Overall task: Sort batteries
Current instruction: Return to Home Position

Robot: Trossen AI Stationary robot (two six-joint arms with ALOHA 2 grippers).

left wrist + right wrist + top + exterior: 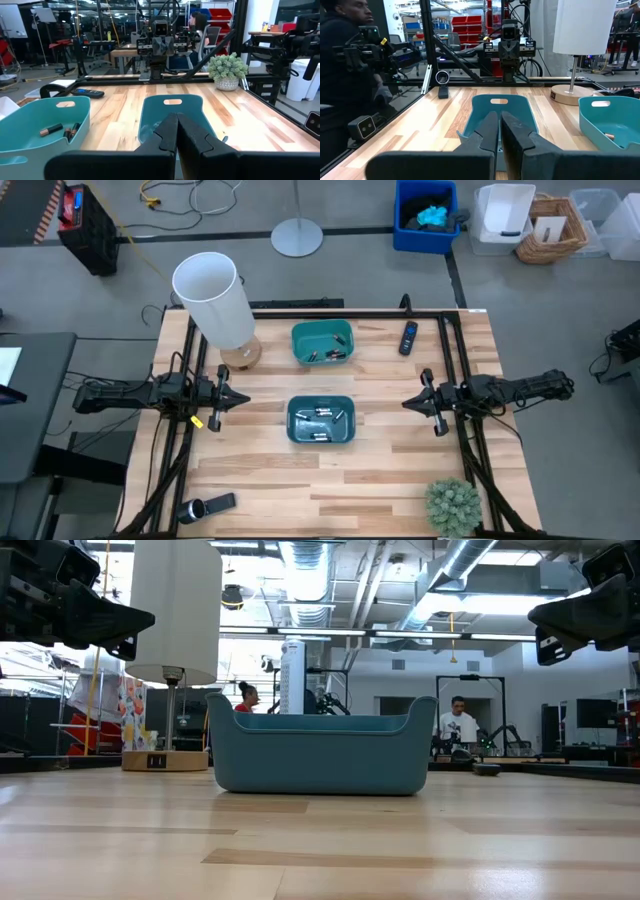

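While both arms hang above the table, the left gripper (243, 397) sits at 9 o'clock from the middle teal bin (293, 425) and the right gripper (408, 403) at 3 o'clock, each with its fingers pressed together and holding nothing. Silver batteries (322, 416) lie inside that bin. Dark batteries (330, 355) lie in the other teal bin (322, 330), at 12 o'clock from it. A white lamp (212, 295) stands at 11 o'clock.

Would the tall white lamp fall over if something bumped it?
Probably tippy: the tall white lamp has a big shade on a thin stem over a small round wooden base. A low push might slide it on the smooth wooden table.
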